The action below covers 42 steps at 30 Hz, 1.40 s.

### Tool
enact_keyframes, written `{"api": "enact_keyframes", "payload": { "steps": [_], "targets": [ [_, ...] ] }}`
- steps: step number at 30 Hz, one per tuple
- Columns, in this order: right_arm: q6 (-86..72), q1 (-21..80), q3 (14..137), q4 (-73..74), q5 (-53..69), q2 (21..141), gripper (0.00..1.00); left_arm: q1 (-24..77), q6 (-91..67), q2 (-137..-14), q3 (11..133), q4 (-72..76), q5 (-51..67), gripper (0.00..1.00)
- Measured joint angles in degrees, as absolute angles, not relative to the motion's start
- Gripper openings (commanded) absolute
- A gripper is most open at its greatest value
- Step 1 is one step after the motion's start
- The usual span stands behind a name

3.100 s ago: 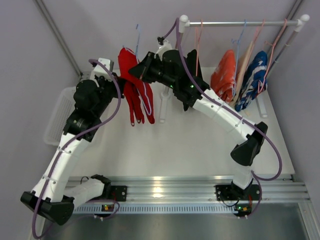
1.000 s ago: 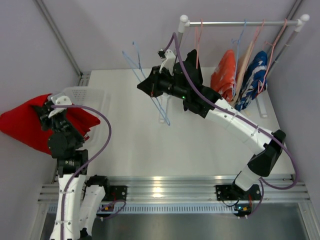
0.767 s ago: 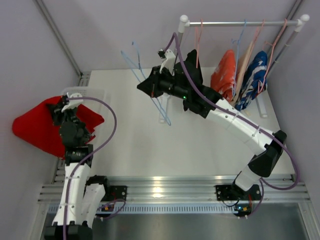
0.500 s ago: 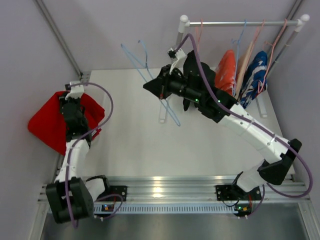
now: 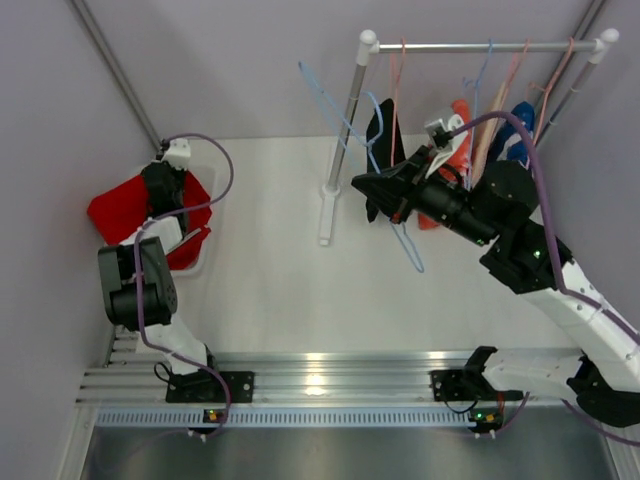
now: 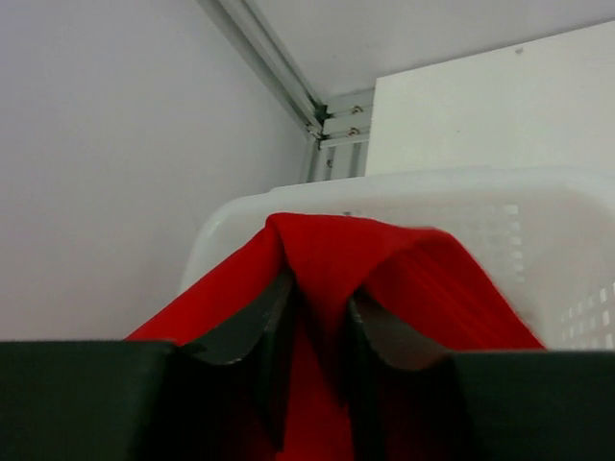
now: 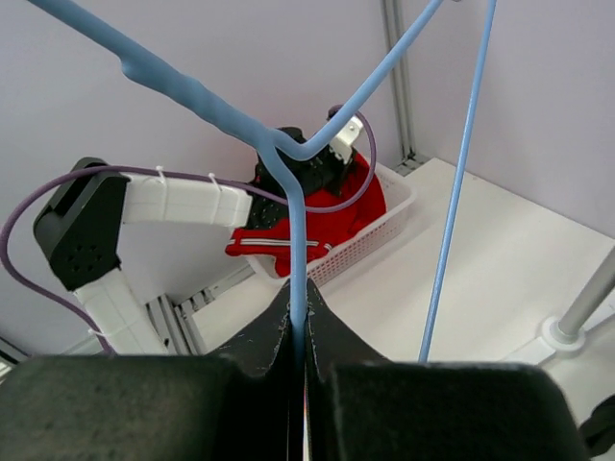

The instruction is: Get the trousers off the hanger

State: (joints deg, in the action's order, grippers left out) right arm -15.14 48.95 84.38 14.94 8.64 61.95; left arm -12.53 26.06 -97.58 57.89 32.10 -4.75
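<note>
The red trousers (image 5: pixel 118 208) are bunched over the white basket (image 6: pixel 452 206) at the far left. My left gripper (image 5: pixel 166 186) is opening around a fold of them (image 6: pixel 322 259), with the fingers (image 6: pixel 245 331) on either side of the cloth. My right gripper (image 5: pixel 372 186) is shut on the bare blue hanger (image 5: pixel 411 255), whose wire (image 7: pixel 298 230) runs between the pressed jaws, beside the rack post. The black trousers (image 5: pixel 378 128) hang from a pink hanger on the rack rail, just behind my right gripper. The red trousers also show in the right wrist view (image 7: pixel 332 216).
The clothes rack has a white post (image 5: pixel 345 110), a base (image 5: pixel 325 215) and a top rail (image 5: pixel 480 45). An orange-and-white garment (image 5: pixel 458 120) and a blue-and-white garment (image 5: pixel 520 118) hang at its right. Grey walls close in on the left and the back.
My left arm has swung the red trousers from far out left back over the basket. My right arm has carried the bare blue hanger rightwards past the rack post.
</note>
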Motion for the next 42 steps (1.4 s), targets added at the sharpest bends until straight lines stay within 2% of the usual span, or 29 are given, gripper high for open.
{"api": "enact_keyframes", "payload": {
  "steps": [2,5,8,9,10,14,18,23,30,35,42],
  "targets": [
    [-14.92,48.47,84.33,16.51,7.86,60.23,0.0,-12.47,25.87,-100.51,60.05,30.92,-4.19,0.55],
    [-14.74,47.55,83.81,19.0,6.44,58.02,0.0,-12.38,25.17,-103.81,62.7,26.61,-4.1,0.73],
    [-15.11,46.33,83.59,21.91,5.37,56.8,0.0,-12.88,23.2,-105.27,63.88,22.04,-4.03,0.84],
    [-15.31,45.91,83.59,23.0,4.99,56.55,0.0,-13.19,22.35,-105.3,63.88,20.45,-3.73,0.96],
    [-15.64,45.54,83.59,24.27,4.69,56.31,0.0,-13.5,21.67,-105.14,63.88,19.14,-3.31,0.99],
    [-17.26,44.4,83.35,28.47,2.87,55.46,0.0,-14.2,17.76,-101.3,63.88,13.37,0.47,0.99],
    [-20.16,40.91,83.2,32.21,2.31,54.39,0.0,-14.22,13.76,-92.25,65.95,7.16,4.51,0.99],
    [-25.74,33.58,80.09,35.62,3.25,51.88,0.0,-14.15,10.66,-75.55,69.93,3.99,9.28,0.99],
    [-30.39,28.51,78.76,36.86,8.14,53.58,0.0,-14.15,9.61,-55.64,65.78,1.37,14.13,0.99],
    [-32.42,25.52,80.82,35.55,11.44,57.93,0.0,-14.15,7.92,-49.12,62.02,-3.44,16.62,0.99],
    [-33.87,22.9,87.55,30.55,13.04,67.37,0.0,-14.15,4.75,-47.35,61.28,-8.27,18.13,0.99]
  ]
}}
